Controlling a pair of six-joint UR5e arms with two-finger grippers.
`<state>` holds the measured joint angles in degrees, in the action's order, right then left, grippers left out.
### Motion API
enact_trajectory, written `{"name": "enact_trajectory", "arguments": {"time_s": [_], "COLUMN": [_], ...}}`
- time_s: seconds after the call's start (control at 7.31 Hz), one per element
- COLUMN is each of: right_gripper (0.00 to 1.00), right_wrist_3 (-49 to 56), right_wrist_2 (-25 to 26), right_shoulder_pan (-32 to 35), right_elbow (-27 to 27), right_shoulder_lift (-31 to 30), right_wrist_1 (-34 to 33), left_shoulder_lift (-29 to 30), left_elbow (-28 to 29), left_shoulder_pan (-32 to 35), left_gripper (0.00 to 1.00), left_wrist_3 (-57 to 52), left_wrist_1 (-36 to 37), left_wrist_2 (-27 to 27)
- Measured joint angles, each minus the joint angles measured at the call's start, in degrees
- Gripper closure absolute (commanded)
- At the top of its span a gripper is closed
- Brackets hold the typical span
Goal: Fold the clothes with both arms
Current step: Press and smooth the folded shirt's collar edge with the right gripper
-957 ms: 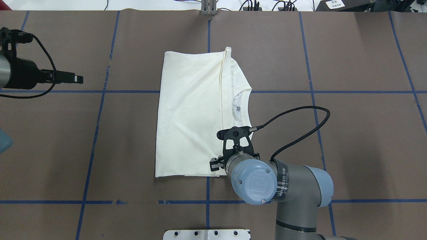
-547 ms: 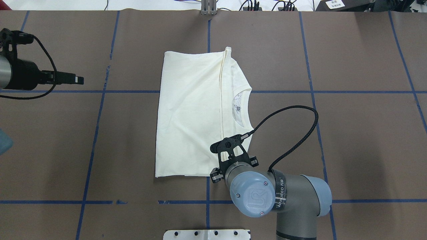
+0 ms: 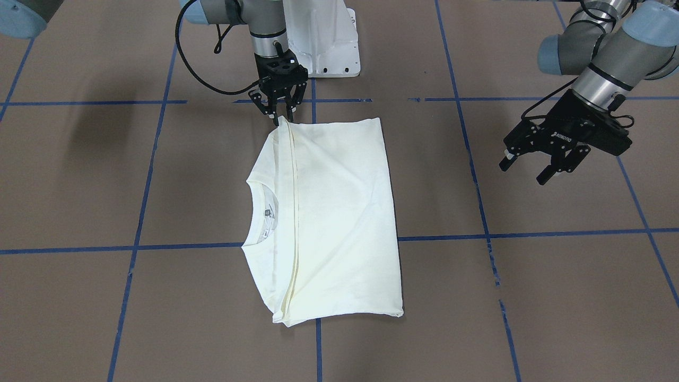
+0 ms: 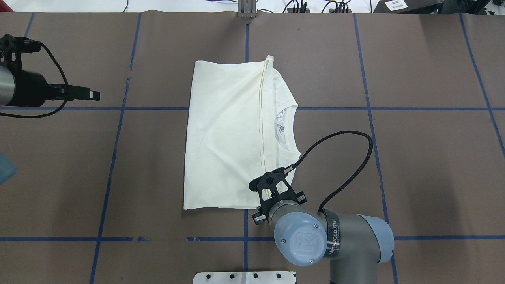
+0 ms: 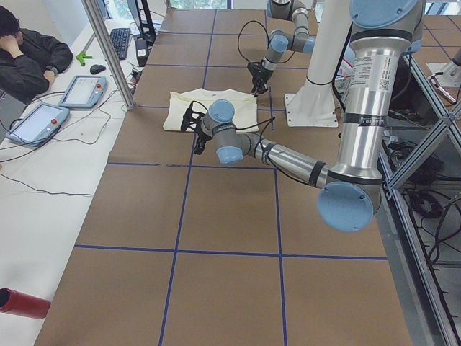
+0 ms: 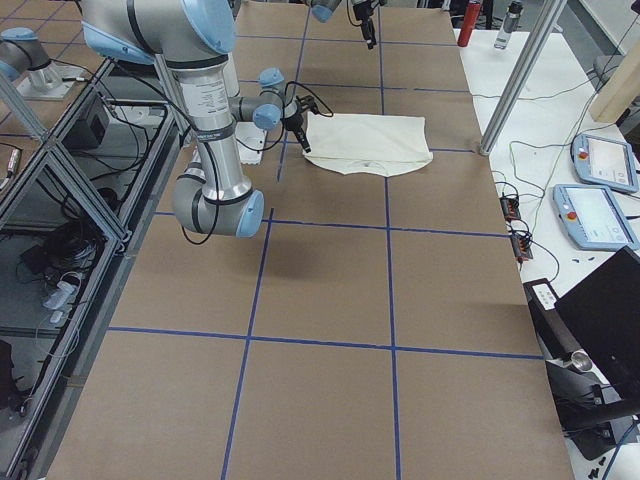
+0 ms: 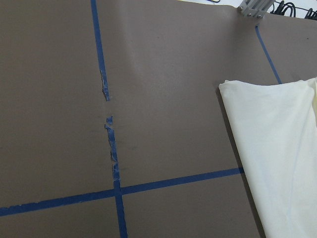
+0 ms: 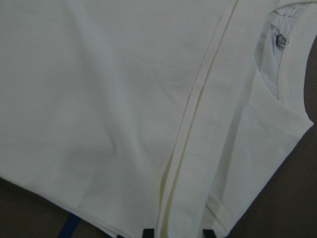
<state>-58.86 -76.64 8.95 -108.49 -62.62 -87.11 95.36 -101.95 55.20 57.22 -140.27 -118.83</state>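
Observation:
The cream T-shirt [image 4: 229,134] lies folded flat in the middle of the table, with the collar [image 4: 291,126] and its label towards the right; no print shows. It also shows in the front-facing view [image 3: 339,212]. My right gripper [image 3: 281,119] points down at the shirt's edge nearest the robot. Its two fingertips [image 8: 148,233] stand apart on either side of the folded hem strip [image 8: 198,129]. The right arm [image 4: 311,232] hides part of the gripper from above. My left gripper [image 3: 530,167] is open and empty. It hovers over bare table far to the shirt's left [image 4: 94,95].
The white pedestal base [image 3: 323,37] stands at the robot's side of the table. Blue tape lines [image 4: 118,157] cross the brown table cover. A metal post [image 4: 247,10] stands at the far edge. An operator [image 5: 25,54] with tablets [image 5: 83,90] sits beyond the far edge.
My right arm has drawn back towards the robot, from over the shirt's near part to its near edge. The shirt has stayed flat. The left gripper has barely moved.

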Motion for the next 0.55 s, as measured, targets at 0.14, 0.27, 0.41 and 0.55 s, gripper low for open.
{"name": "enact_trajectory", "arguments": {"time_s": [0.14, 0.27, 0.41, 0.55], "right_gripper": [1.00, 1.00, 1.00, 1.00], "right_wrist_3": [0.02, -0.02, -0.07, -0.10], "right_wrist_2": [0.00, 0.05, 0.12, 0.15], "right_shoulder_pan": [-0.01, -0.02, 0.04, 0.14], "right_elbow": [-0.08, -0.19, -0.24, -0.26], "right_shoulder_lift": [-0.14, -0.17, -0.14, -0.09], "right_wrist_1": [-0.04, -0.04, -0.01, 0.00], "left_shoulder_lift": [0.00, 0.00, 0.00, 0.00], "left_elbow": [0.00, 0.00, 0.00, 0.00], "left_shoulder_pan": [0.00, 0.00, 0.00, 0.00], "left_gripper": [0.00, 0.00, 0.00, 0.00], "left_wrist_3": [0.00, 0.00, 0.00, 0.00], "left_wrist_1": [0.00, 0.00, 0.00, 0.00], "left_wrist_2": [0.00, 0.00, 0.03, 0.04]}}
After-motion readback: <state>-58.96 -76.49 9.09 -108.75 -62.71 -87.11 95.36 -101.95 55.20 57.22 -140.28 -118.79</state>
